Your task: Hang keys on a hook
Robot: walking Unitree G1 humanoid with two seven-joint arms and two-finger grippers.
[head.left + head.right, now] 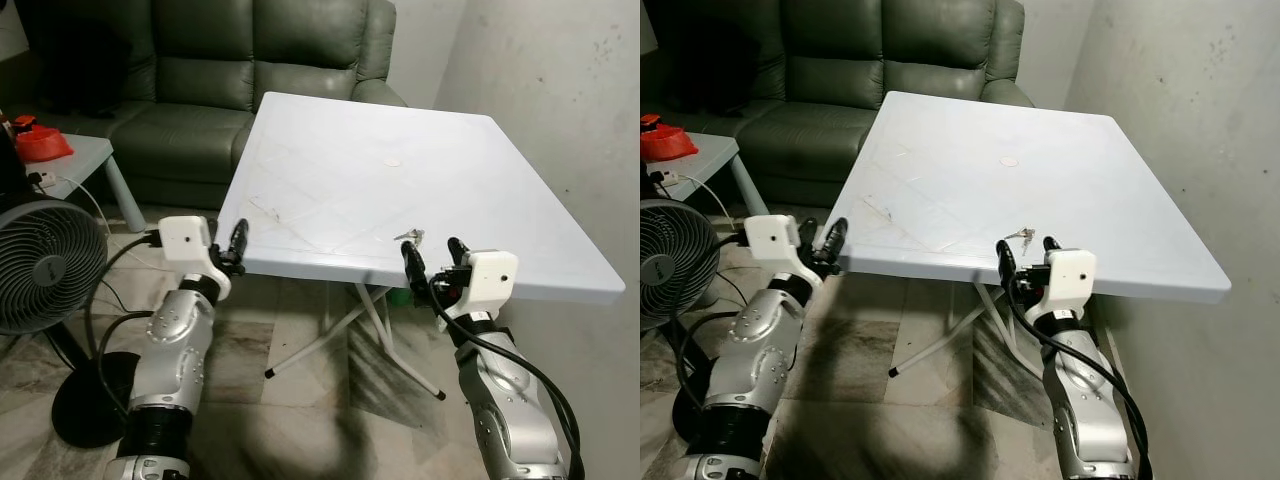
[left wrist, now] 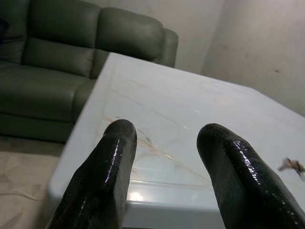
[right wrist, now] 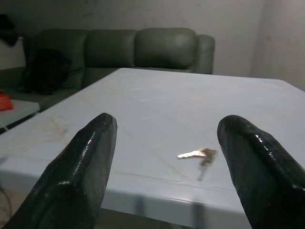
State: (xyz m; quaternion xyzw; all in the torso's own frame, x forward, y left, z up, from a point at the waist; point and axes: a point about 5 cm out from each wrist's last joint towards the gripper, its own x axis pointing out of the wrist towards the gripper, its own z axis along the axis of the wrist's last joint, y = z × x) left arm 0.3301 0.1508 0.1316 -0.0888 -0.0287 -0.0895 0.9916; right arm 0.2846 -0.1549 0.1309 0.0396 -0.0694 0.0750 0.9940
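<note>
A small bunch of keys (image 1: 409,236) lies flat on the white folding table (image 1: 340,180), close to its near edge. My right gripper (image 1: 432,256) hovers open at that edge, just short of the keys (image 3: 199,155), which show between its two fingers (image 3: 81,162) in the right wrist view. My left gripper (image 1: 233,245) is open at the table's near left corner, nothing between its fingers (image 2: 102,176). The keys (image 2: 291,165) appear far off to one side in the left wrist view. No hook can be made out.
A dark green sofa (image 1: 200,90) stands behind the table. A grey side table (image 1: 85,160) with a red object (image 1: 38,142) sits at the left, a floor fan (image 1: 45,265) with cables below it. A bare wall (image 1: 560,90) runs along the right.
</note>
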